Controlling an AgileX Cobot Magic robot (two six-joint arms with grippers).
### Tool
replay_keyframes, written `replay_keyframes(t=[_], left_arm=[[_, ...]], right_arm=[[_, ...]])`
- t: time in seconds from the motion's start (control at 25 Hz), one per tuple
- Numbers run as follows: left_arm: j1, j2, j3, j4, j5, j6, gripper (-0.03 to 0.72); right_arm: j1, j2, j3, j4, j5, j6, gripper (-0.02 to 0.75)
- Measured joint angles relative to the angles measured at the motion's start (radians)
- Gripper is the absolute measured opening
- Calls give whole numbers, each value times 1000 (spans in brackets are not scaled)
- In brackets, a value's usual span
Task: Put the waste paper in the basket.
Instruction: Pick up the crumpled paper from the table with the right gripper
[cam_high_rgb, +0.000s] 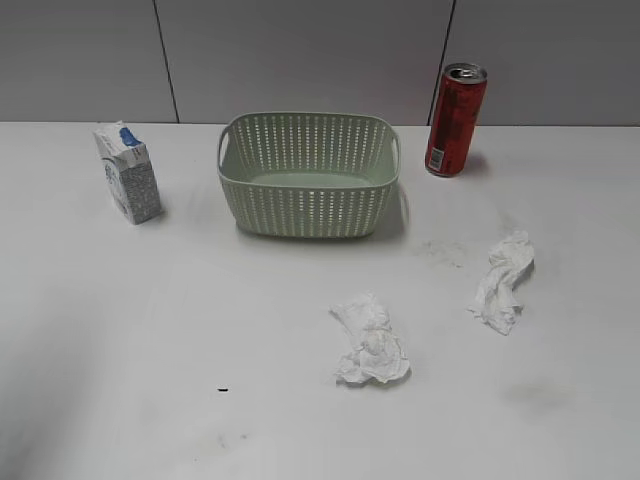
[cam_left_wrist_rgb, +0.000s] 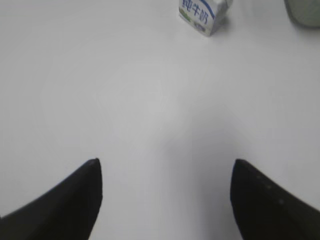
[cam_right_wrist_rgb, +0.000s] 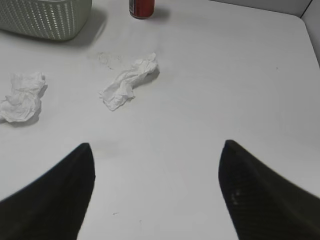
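Observation:
The pale green lattice basket (cam_high_rgb: 308, 177) stands at the back middle of the white table; its corner shows in the right wrist view (cam_right_wrist_rgb: 45, 19) and the left wrist view (cam_left_wrist_rgb: 305, 12). Two crumpled white paper wads lie in front of it: one near the middle (cam_high_rgb: 370, 343) (cam_right_wrist_rgb: 21, 96) and one to the right (cam_high_rgb: 503, 281) (cam_right_wrist_rgb: 128, 82). A third wad is not visible. My left gripper (cam_left_wrist_rgb: 166, 172) is open and empty over bare table. My right gripper (cam_right_wrist_rgb: 156, 155) is open and empty, short of the right wad. Neither gripper shows in the exterior view.
A red drink can (cam_high_rgb: 455, 120) (cam_right_wrist_rgb: 141, 7) stands right of the basket. An upright white-and-blue pack (cam_high_rgb: 128, 172) (cam_left_wrist_rgb: 204, 13) stands left of it. A grey wall runs behind the table. The table's right edge shows in the right wrist view.

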Motion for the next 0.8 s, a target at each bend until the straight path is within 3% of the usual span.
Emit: replay_keyframes(t=[0.28, 0.44, 0.8], left_arm=[[0, -374, 336, -4, -106, 0, 590], [0, -580, 507, -4, -127, -1, 590], [0, -1010, 734, -15, -129, -2, 590]], right_arm=[[0, 295, -41, 24, -184, 1, 585], [0, 487, -93, 32, -215, 1, 585], [0, 917, -261, 50, -230, 0, 585]])
